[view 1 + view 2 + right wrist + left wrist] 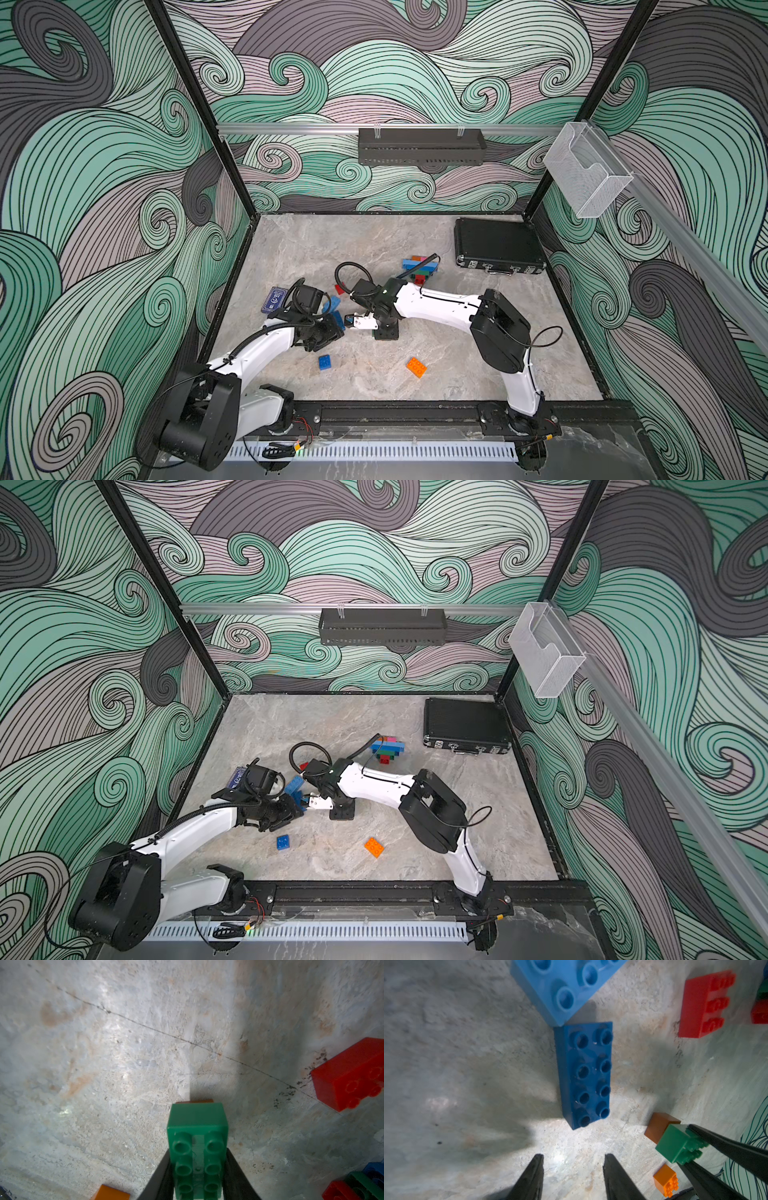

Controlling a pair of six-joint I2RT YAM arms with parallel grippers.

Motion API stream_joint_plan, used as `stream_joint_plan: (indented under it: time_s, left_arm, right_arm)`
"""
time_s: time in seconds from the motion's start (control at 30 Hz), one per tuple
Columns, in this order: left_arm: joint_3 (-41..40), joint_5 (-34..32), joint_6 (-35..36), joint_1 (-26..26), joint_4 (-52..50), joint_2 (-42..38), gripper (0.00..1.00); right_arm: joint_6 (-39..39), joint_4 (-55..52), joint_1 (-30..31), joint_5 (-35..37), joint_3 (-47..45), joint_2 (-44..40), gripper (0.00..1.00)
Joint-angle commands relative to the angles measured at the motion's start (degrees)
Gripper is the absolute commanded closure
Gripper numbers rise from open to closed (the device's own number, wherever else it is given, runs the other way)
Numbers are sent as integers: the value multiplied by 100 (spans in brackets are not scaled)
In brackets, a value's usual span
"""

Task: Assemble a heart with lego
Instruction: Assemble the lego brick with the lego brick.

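Gathering: right hand (197,1159) pinching green plastic brick (197,1124); left hand (573,1159) spread short of dark blue oblong plastic brick (584,1074). Likely next: straddle, close.

Loose bricks lying on table: five.
Dark blue: two: long dark blue brick (584,1074), square dark blue brick (324,362).
Light blue brick (564,987): one.
Red brick (704,1003): one.
Orange brick (416,367): one.
Besides those, green brick (197,1126): one, with one brownish-orange brick (661,1126) stuck to it.
Brick stack (419,268): one; bricks in it too bunched to count.
Robot arms: two: left arm (262,347), right arm (440,305).
Black case (498,245): one.
Blue card box (274,299): one.
Clear wall holder (588,174): one.
Black wall basket (422,149): one.
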Motion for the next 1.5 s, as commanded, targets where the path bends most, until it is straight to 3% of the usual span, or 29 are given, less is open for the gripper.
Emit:
stream_joint_plan:
  time_s: [0.0,0.47,0.63,0.77,0.87,1.23,1.47]
  left_arm:
    - [-2,13,-50,62,-25,-87,52]
    - [-20,30,-50,90,-103,-138,52]
    - [-29,22,-58,87,-104,-148,52]
    - [-46,4,-92,87,-95,-119,52]
    - [-62,-59,-119,93,-103,-158,53]
    - [-187,-260,-243,158,-226,-416,53]
    - [-225,-194,-260,184,-222,-501,53]
  right_arm:
    - [83,-169,47,287,-132,459,65]
    - [52,-564,-94,-1253,117,517,65]
    - [171,-796,-86,-868,341,749,65]
    - [478,-377,20,126,169,687,65]
    - [493,-11,105,349,-106,466,65]
    - [-45,403,313,98,-476,141,65]
    - [-127,-526,242,-651,32,530,64]
